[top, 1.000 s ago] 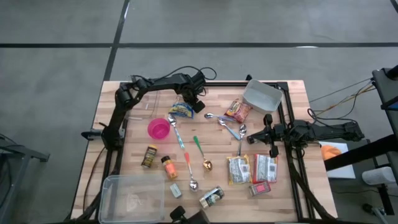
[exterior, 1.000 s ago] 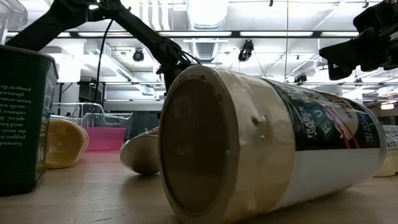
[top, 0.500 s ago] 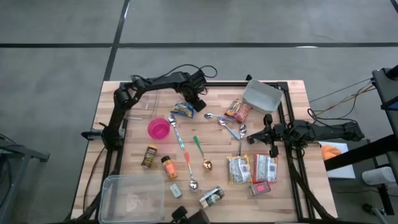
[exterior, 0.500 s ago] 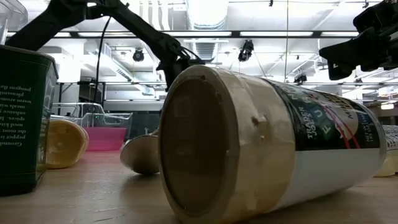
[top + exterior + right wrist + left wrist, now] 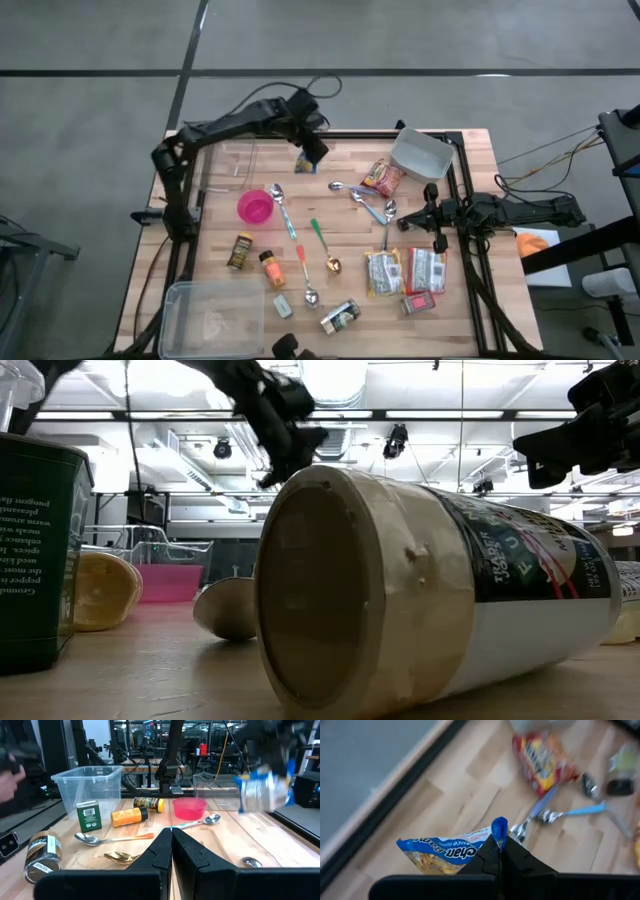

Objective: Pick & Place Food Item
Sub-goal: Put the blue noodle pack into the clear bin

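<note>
A blue and white ramen packet (image 5: 445,855) hangs in the air over the table's far middle, and my left gripper (image 5: 499,846) is shut on it. From above, packet (image 5: 305,161) and left gripper (image 5: 311,152) show close to the far edge. In the right wrist view the packet (image 5: 262,790) floats blurred above the wood. My right gripper (image 5: 171,834) is shut on nothing, level at the table's right side (image 5: 405,222). My left gripper pinches the packet's blue sealed end at one corner (image 5: 499,827) between its two fingers. The fingers slant downward from above. The packet hangs sideways off the fingertips, lifted clear of the table.
Below lie a red snack packet (image 5: 382,178), spoons (image 5: 365,205) and a pink bowl (image 5: 256,208). A pale tub (image 5: 421,152) stands far right, a clear bin (image 5: 212,314) near left. Spice jars (image 5: 271,270) and more packets (image 5: 404,272) lie toward the near edge.
My left gripper has risen, mostly in the last half second, and drifted toward the far edge, staying shut. The ramen packet, lying on the table a second ago, is now lifted clear and hangs from the fingers.
</note>
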You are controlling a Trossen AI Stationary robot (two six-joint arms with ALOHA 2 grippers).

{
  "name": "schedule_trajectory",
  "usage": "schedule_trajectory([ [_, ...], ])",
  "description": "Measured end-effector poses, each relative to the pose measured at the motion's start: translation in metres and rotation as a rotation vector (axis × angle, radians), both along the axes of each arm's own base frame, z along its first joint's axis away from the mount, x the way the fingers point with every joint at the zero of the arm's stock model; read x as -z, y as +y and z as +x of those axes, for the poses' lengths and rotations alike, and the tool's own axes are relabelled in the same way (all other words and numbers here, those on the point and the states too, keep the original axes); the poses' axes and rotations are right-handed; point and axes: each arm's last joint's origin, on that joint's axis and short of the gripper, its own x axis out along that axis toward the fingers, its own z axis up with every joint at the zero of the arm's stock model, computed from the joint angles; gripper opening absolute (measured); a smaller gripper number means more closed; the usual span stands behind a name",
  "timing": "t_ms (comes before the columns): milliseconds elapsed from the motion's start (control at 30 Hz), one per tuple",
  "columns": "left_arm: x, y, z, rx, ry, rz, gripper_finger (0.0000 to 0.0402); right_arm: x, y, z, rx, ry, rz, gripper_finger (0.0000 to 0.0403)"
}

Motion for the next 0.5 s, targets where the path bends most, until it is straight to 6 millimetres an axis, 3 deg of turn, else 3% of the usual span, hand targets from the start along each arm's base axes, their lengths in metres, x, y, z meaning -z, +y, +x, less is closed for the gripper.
schedule_trajectory([
  [233,-0.064,-0.02,-0.037,-0.073,-0.111,0.125,0.0,0.0,0.0,0.0,-0.001,0.0,0.0,0.001],
  [500,-0.095,-0.04,-0.082,-0.287,-0.023,0.197,0.0,0.0,0.0,0.0,-0.001,0.005,0.0,0.001],
])
